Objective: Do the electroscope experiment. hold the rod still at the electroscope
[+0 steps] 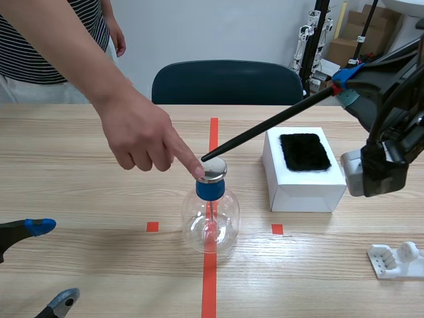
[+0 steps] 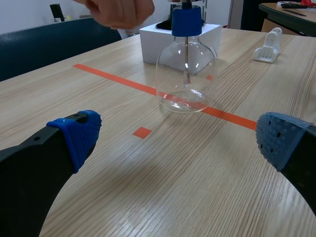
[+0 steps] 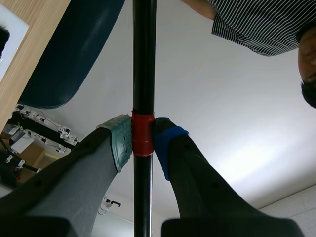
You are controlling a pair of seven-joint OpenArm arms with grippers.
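Clamping the rod, right gripper, tip at cap of electroscope, left gripper spread wide

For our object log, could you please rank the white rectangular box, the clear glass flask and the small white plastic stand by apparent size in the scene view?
1. white rectangular box
2. clear glass flask, somewhat smaller
3. small white plastic stand, clearly smallest though nearest the camera
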